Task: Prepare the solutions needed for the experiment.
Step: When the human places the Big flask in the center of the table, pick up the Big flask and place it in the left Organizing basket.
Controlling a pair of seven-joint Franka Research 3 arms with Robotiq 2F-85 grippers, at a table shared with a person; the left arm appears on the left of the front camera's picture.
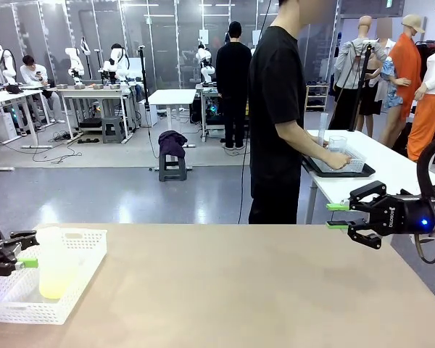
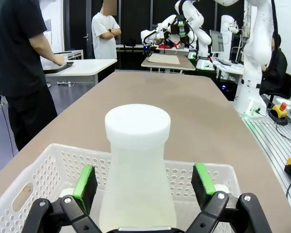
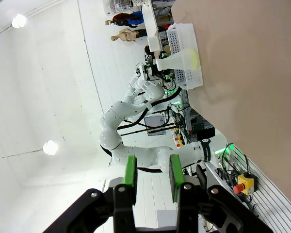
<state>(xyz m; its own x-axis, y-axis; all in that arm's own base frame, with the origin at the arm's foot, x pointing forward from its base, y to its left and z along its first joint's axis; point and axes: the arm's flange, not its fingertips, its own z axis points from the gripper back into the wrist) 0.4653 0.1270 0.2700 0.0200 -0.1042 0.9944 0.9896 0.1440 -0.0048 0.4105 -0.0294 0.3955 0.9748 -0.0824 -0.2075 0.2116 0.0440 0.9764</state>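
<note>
- At the bottom of a translucent, flask-shaped plastic bottle [image 1: 52, 262] sits the solution [image 1: 53, 288], a shallow pale yellow-green layer; the bottle stands upright inside a white perforated basket [image 1: 87, 255] at the table's left far corner, its wide white top [image 2: 137, 120] uppermost.
- Just to the left of the bottle's lower body stands the left gripper [image 2: 144, 187], its green pads [image 2: 84, 181] spread to either side. A gap shows between each pad and the bottle wall in the left wrist view, so the jaws are wide open and hold nothing, though the nearest contact is partly hidden at the frame's bottom edge and I may be missing a light touch.
- The relation that matters: the bottle's long axis runs vertical, and the left gripper comes at it level from the robot's side, fingertips still short of it. Closing in place would, as I judge it, pinch the body across its width below the narrowing neck.
- The right gripper [image 1: 338, 216] hovers above the table's far right edge, well apart from the basket, pointing left; its pads [image 3: 130, 174] stand a little apart with nothing between them. The left arm is plainly the nearer one.
- Beyond the table [image 1: 261, 290], a person in black [image 1: 275, 116] faces a second table to the side, hands at a dark tray [image 1: 341, 168].
</note>
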